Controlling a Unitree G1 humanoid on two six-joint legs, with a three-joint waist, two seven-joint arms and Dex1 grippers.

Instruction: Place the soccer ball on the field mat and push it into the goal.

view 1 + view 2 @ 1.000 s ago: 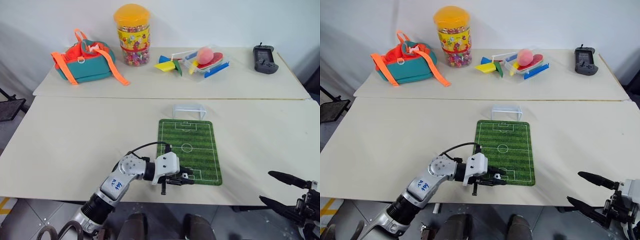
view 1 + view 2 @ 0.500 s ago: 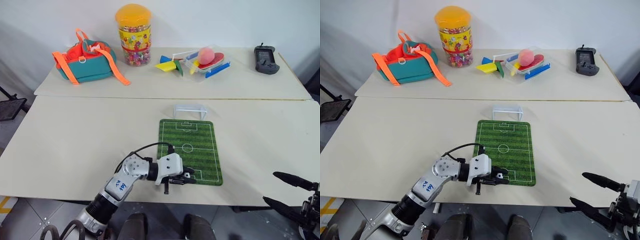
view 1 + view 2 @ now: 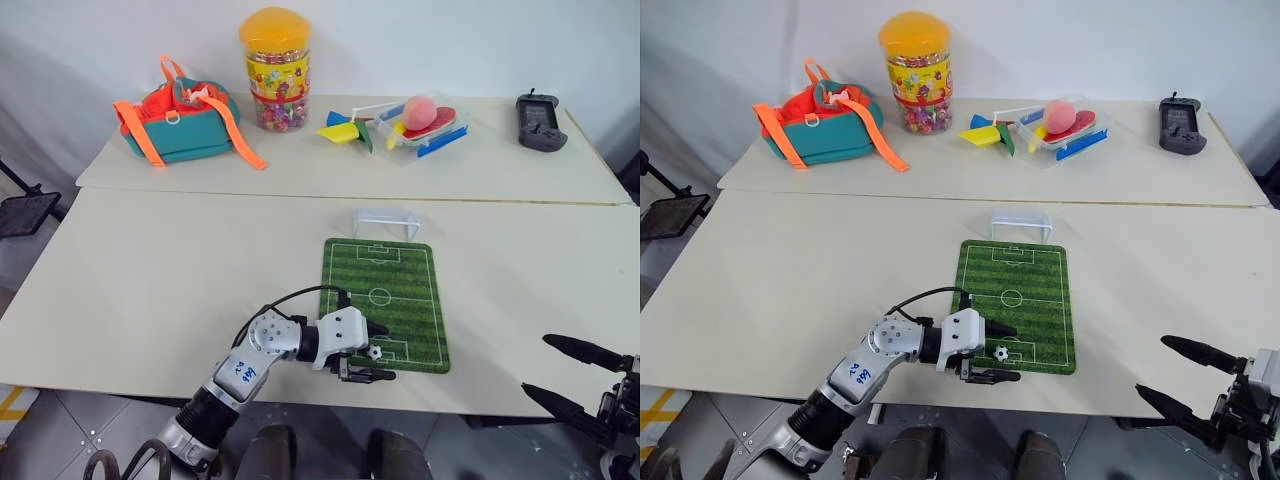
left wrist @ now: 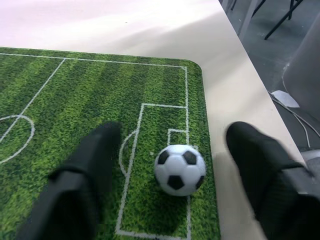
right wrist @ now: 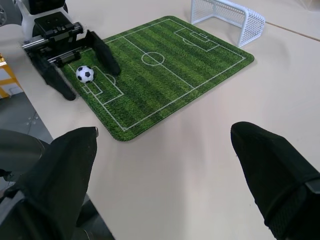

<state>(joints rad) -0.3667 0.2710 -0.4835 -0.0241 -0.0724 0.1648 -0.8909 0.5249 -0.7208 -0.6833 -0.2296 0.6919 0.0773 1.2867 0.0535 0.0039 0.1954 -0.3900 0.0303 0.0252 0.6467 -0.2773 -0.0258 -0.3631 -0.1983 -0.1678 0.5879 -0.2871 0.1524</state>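
The tiny black-and-white soccer ball [image 3: 373, 352] rests on the field mat [image 3: 385, 295], inside the penalty box at the mat's near end. My left gripper [image 3: 381, 352] is open. One black finger [image 4: 95, 160] lies on the turf and the other stands past the mat's near edge, with the ball loose between them. The white goal [image 3: 385, 221] stands just beyond the mat's far end. My right gripper [image 3: 537, 364] is open and empty, over the table near its front edge at the lower right.
The mat's near edge lies close to the table's front edge. On the back table stand a teal and orange bag [image 3: 178, 125], a candy jar [image 3: 275, 70], a clear tray [image 3: 418, 125] holding a pink ball and coloured pieces, and a black handheld device [image 3: 542, 122].
My left gripper has opened and the ball now sits on the mat between its fingers. The hand itself stayed put. The whole picture shifted slightly.
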